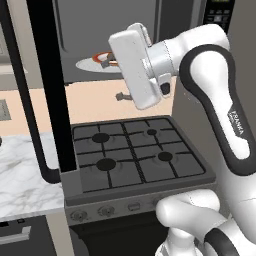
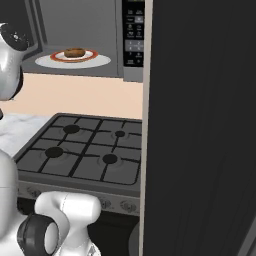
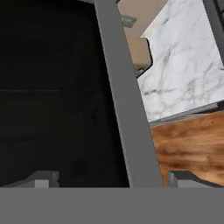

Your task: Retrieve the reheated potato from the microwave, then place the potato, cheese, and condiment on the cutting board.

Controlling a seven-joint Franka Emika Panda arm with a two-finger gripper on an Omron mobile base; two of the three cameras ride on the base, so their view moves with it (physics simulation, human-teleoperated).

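Observation:
The microwave (image 2: 90, 20) stands open above the stove, its button panel (image 2: 134, 35) at the right. Inside, the brown potato (image 2: 75, 52) lies on a white plate with a red ring (image 2: 100, 61). The microwave's dark door (image 1: 50, 85) swings out to the left and shows edge-on. My gripper (image 1: 114, 78) hangs open in front of the cavity, pointing left toward the door, with nothing between its fingers. In the hand view the gripper (image 3: 113, 179) faces the door's dark glass and grey frame (image 3: 127, 109). The cheese, condiment and cutting board are out of view.
A four-burner gas stove (image 1: 135, 155) lies below the arm. A marble counter (image 1: 25, 175) runs left of it. A tall dark panel (image 2: 200, 125) walls off the right side. Wooden floor (image 3: 192, 144) shows below the counter edge.

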